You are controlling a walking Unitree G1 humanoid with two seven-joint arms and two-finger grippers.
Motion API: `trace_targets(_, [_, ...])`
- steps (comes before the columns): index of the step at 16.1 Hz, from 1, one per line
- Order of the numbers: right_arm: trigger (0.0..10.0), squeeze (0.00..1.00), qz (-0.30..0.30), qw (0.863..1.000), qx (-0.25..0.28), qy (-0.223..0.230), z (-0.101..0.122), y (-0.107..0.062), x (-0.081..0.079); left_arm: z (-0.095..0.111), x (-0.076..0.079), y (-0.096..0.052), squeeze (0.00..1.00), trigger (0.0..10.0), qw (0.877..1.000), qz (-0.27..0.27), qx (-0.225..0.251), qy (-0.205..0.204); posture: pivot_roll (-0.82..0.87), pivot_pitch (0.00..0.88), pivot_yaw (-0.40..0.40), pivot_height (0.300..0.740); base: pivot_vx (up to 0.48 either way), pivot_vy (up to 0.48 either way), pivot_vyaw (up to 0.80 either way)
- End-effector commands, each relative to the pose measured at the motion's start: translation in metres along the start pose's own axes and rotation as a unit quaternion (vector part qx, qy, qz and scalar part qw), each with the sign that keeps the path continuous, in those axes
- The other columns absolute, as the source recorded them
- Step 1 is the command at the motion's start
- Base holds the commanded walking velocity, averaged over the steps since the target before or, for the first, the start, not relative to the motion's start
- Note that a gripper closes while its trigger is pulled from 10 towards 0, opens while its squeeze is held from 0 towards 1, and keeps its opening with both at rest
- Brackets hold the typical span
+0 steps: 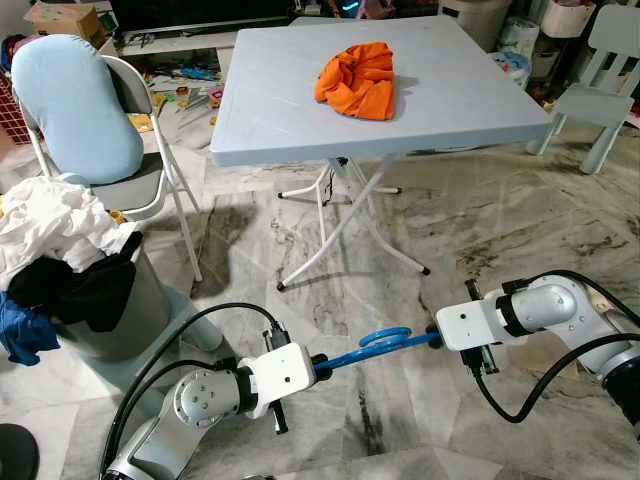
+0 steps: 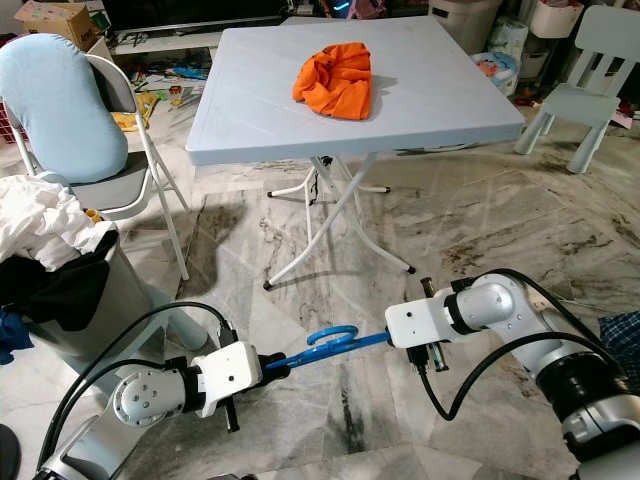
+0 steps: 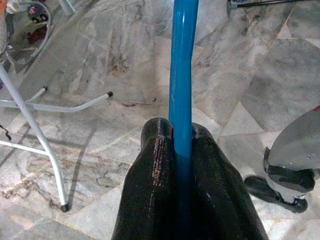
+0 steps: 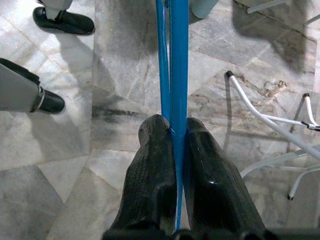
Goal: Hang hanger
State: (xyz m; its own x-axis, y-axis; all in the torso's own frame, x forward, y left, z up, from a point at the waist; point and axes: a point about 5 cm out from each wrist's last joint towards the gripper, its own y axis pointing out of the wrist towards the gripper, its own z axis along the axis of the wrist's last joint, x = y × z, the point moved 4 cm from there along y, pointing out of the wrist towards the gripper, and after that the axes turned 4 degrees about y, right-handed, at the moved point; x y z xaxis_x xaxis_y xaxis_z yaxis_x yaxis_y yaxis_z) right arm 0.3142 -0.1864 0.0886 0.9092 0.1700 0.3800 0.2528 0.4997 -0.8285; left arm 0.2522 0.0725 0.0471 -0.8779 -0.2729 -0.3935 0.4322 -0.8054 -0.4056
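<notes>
- On the left, a laundry basket (image 1: 95,310) heaped with clothes is seen beside a folding chair (image 1: 130,180) draped with a pale blue cushion.
- The left tool (image 3: 182,150) is pressed together on one end of the blue hanger (image 1: 385,347), the bar pinched between its black fingers (image 3: 157,170).
- The hanger is held low over the marble floor (image 1: 400,270), level between the two arms, its hook curling up near the middle.
- The right tool (image 4: 173,140) is clamped on the other end, fingers closed tight against the blue bar.
- The task is judged barely begun: the hanger is secured by both arms, but no rail or hook to hang it on can be made out, so the carrying and the hanging are both left.
- Ahead, a grey folding desk (image 1: 440,115) is seen with an orange garment (image 1: 358,80) bunched on top.
- On the far right, a small pale chair (image 1: 605,95) is noted; clutter is seen along the back wall.
</notes>
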Motion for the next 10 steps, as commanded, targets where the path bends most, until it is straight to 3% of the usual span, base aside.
trace_targets(1, [0.0, 0.0, 0.002, 1.0, 0.015, -0.007, 0.007, -0.001, 0.002, 0.001, -0.002, 0.0, 0.0, 10.0, 1.0, 0.004, 0.0, 0.009, -0.09, 0.07, 0.017, 0.74, 0.0, 0.0, 0.0])
trace_targets(2, [0.0, 0.0, 0.002, 1.0, 0.014, -0.006, 0.007, -0.001, 0.002, 0.0, -0.004, 0.001, 0.0, 10.0, 1.0, 0.01, 0.0, 0.009, -0.09, 0.07, 0.014, 0.74, 0.0, 0.0, 0.0])
trace_targets(3, [0.0, 0.0, 0.002, 1.0, 0.013, -0.005, 0.006, 0.0, 0.002, -0.002, -0.009, 0.001, 1.0, 10.0, 0.999, 0.034, 0.0, -0.009, -0.09, 0.069, 0.014, 0.74, 0.0, 0.0, 0.0])
trace_targets(8, [0.0, 0.0, -0.016, 0.999, -0.028, 0.005, -0.008, 0.004, 0.003, 0.004, -0.024, 0.001, 1.0, 10.0, 0.997, 0.081, 0.011, 0.008, -0.09, 0.069, 0.011, 0.74, 0.0, 0.0, 0.0])
trace_targets(10, [0.0, 0.0, -0.042, 0.998, -0.051, 0.024, -0.017, 0.007, 0.008, 0.018, -0.038, 0.0, 1.0, 10.0, 0.99, 0.13, 0.037, 0.03, -0.09, 0.067, 0.01, 0.74, 0.0, 0.0, 0.0])
